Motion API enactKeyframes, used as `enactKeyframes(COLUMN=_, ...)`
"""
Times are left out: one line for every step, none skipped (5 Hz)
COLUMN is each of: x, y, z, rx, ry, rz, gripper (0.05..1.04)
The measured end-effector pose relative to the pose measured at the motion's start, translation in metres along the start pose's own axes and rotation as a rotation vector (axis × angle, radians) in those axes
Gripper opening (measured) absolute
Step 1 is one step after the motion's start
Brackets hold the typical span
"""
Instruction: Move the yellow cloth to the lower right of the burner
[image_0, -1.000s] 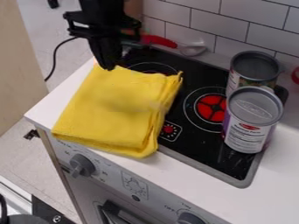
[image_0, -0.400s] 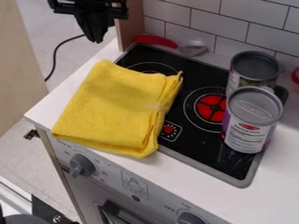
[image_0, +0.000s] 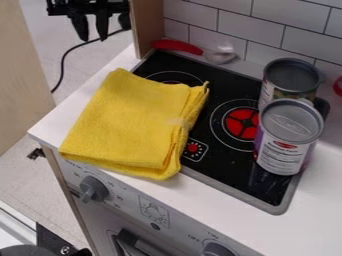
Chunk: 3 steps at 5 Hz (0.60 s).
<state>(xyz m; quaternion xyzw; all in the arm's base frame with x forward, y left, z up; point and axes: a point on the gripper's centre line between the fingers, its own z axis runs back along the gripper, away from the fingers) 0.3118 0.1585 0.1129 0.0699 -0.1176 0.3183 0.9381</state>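
Observation:
At the top left, my gripper (image_0: 92, 36) hangs beyond the counter's back left corner, above and to the left of the cloth. Its two fingers stand apart with nothing between them. The folded yellow cloth (image_0: 133, 122) lies across the left part of the black stove top (image_0: 230, 162) and the white counter beside it, its lower edge at the counter's front. Right of the cloth, the red burner (image_0: 242, 122) shows on the stove top.
Two cans stand on the right side of the stove top, the front one (image_0: 286, 145) ahead of the open rear one (image_0: 291, 77). A red-handled utensil (image_0: 177, 46) lies along the tiled wall. Knobs (image_0: 93, 189) line the stove's front.
My gripper has moved up and to the left, away from the cloth's back edge, and its fingers have parted since the last earlier frame. The cloth lies in the same place.

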Motion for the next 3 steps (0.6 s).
enactKeyframes(x=-0.002, y=-0.006, z=-0.007, rx=-0.042, ry=-0.010, rz=-0.025, gripper=0.743)
enactKeyframes(x=-0.023, y=-0.017, z=-0.018, rx=-0.082, ry=0.032, rz=-0.108, gripper=0.984)
enactKeyframes(x=-0.036, y=-0.036, z=-0.012, rx=-0.095, ry=0.006, rz=-0.200, gripper=0.998)
